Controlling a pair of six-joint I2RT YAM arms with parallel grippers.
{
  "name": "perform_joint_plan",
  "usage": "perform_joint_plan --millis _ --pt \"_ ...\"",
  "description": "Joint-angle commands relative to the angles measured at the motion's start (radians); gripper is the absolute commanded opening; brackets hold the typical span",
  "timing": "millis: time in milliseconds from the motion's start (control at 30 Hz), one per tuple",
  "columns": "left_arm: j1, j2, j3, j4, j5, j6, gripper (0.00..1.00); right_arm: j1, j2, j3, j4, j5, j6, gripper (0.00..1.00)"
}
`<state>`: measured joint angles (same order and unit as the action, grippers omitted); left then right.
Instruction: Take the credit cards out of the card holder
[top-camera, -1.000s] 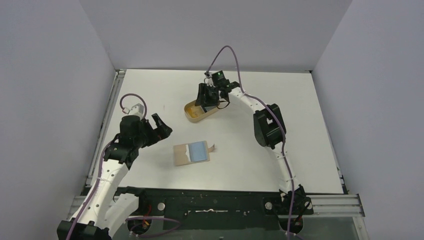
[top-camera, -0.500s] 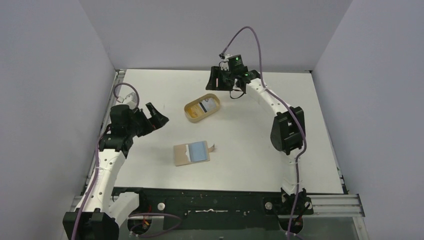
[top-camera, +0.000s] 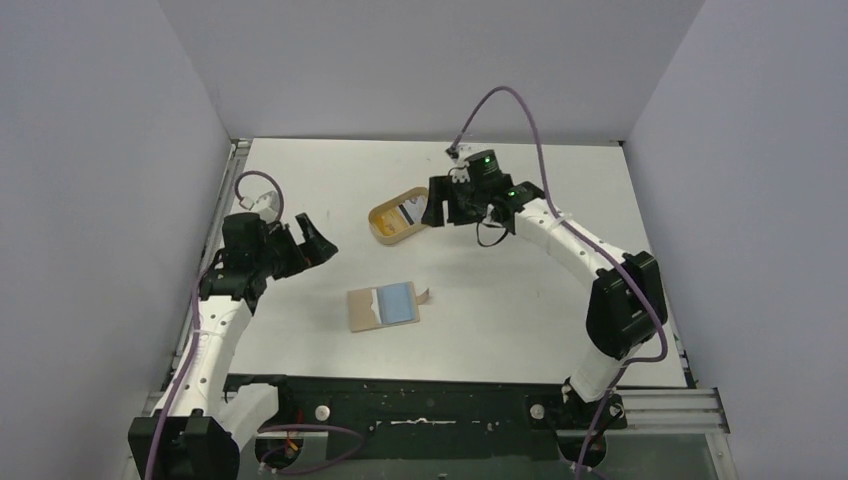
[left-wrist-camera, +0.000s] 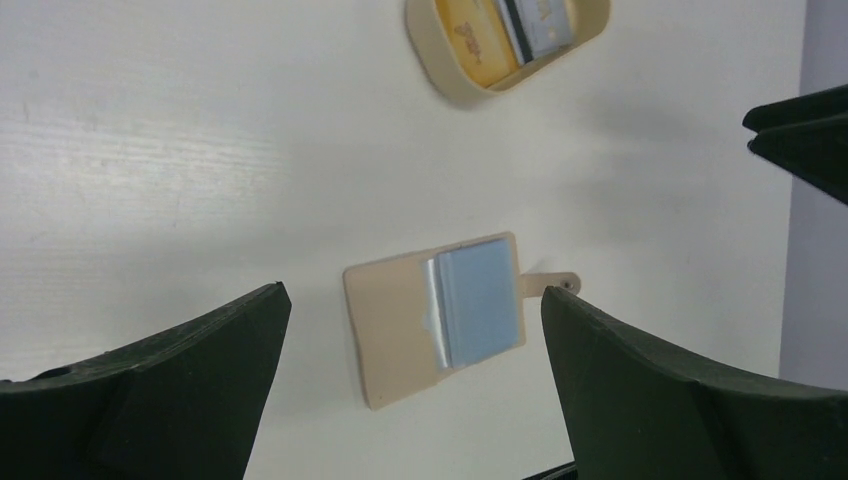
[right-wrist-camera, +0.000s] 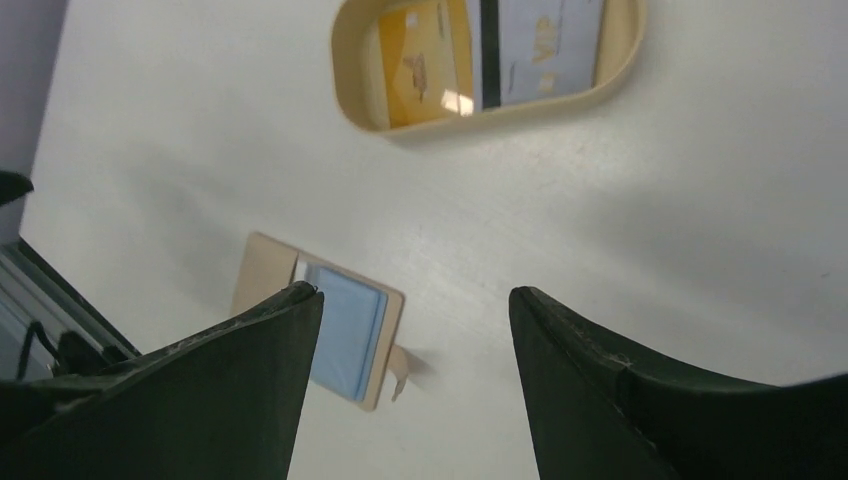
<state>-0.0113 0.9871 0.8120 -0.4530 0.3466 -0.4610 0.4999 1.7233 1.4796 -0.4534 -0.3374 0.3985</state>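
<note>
The card holder lies open and flat on the table, tan with a light blue inside, its snap tab pointing right. It also shows in the left wrist view and the right wrist view. A whitish credit card with a black stripe lies in the oval wooden tray beside a yellow card. My left gripper is open and empty, left of the holder. My right gripper is open and empty, just right of the tray.
The tray stands behind the holder, towards the table's middle back; its rim shows in the left wrist view and the right wrist view. Grey walls close in the left, back and right. A metal rail runs along the near edge.
My right gripper has risen off the tray, swung back, then come down to the tray's right side, leaving the striped card uncovered in the tray. My left gripper has moved slightly towards the back.
</note>
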Motion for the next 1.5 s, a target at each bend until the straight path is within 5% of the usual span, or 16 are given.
perform_joint_plan --millis 0,300,900,1200,1367,1467 --pt "-0.029 -0.04 -0.092 -0.027 -0.044 -0.046 0.97 0.148 -0.04 -0.163 0.079 0.052 0.027 0.69" --pt "-0.214 -0.067 -0.269 -0.027 -0.247 -0.244 0.97 0.265 -0.043 -0.384 0.239 0.056 0.162 0.64" --pt "-0.317 0.103 -0.46 0.302 -0.258 -0.37 0.96 0.305 0.019 -0.435 0.304 0.058 0.204 0.41" --pt "-0.44 0.177 -0.461 0.375 -0.306 -0.446 0.81 0.306 -0.039 -0.467 0.23 0.144 0.176 0.37" --pt "-0.456 0.174 -0.455 0.382 -0.314 -0.456 0.69 0.304 -0.038 -0.495 0.239 0.16 0.188 0.24" --pt "-0.457 0.153 -0.453 0.364 -0.326 -0.455 0.61 0.305 -0.027 -0.512 0.261 0.155 0.204 0.05"
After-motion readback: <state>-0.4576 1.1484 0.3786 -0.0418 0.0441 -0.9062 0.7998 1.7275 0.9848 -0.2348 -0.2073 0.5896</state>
